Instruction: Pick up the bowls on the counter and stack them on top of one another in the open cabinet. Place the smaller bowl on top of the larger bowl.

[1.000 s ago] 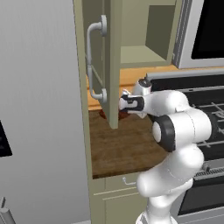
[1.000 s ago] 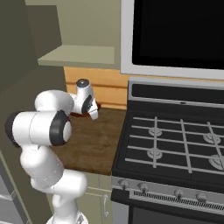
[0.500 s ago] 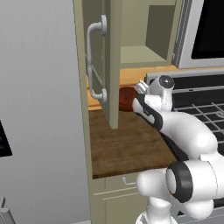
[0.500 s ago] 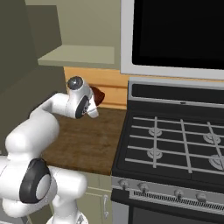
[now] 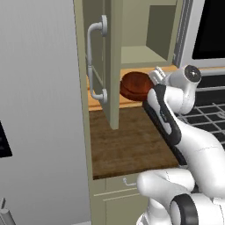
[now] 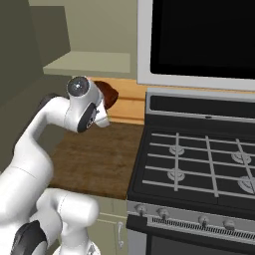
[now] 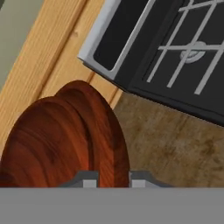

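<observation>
The claw [image 7: 113, 180] is closed narrowly on the rim of a reddish-brown bowl [image 7: 65, 140], a fingertip [image 7: 89, 180] on each side of its edge. The bowl [image 5: 135, 85] hangs tilted in the air above the dark wooden counter [image 5: 127, 140], just below the open cabinet [image 5: 115, 57] and beside the black stove [image 6: 199, 164]. Which of the two bowls this is cannot be told.

You're in a home kitchen: a black gas stove with grey burner grates [image 6: 199, 159] stands beside a dark brown wood-grain countertop [image 5: 127, 140], under a beige-olive wall cabinet with a curved grey bar handle [image 5: 99, 61].
</observation>
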Robot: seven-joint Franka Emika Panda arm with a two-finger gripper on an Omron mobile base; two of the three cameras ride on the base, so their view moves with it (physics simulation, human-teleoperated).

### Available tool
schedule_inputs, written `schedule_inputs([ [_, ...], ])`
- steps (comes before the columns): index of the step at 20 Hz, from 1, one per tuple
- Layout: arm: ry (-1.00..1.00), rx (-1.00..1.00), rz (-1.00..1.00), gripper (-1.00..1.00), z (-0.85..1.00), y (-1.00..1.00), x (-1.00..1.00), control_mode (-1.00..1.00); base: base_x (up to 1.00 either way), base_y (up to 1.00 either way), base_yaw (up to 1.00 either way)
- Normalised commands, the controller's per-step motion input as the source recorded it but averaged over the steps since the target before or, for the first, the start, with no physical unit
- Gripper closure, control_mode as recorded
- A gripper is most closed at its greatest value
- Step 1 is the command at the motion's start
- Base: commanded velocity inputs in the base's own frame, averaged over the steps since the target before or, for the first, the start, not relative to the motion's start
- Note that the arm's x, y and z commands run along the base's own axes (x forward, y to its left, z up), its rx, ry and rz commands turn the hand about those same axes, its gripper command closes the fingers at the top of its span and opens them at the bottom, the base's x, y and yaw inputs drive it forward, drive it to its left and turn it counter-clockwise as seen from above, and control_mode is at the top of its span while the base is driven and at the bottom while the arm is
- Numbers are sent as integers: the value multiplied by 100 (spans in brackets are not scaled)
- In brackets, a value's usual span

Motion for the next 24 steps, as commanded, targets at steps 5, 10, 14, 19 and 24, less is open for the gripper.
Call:
schedule_inputs([
  [5, -18, 13, 0, 100, 100, 0, -4, -100, 0, 0, 0],
  [10, -17, 8, 0, 100, 100, 1, 21, -100, 0, 0, 0],
  [14, 0, 0, 0, 100, 8, -4, -100, -100, 0, 0, 0],
  [19, -2, 1, 0, 100, 4, -11, -100, -100, 0, 0, 0],
  [24, -31, 13, 0, 100, 98, 0, -81, -100, 0, 0, 0],
])
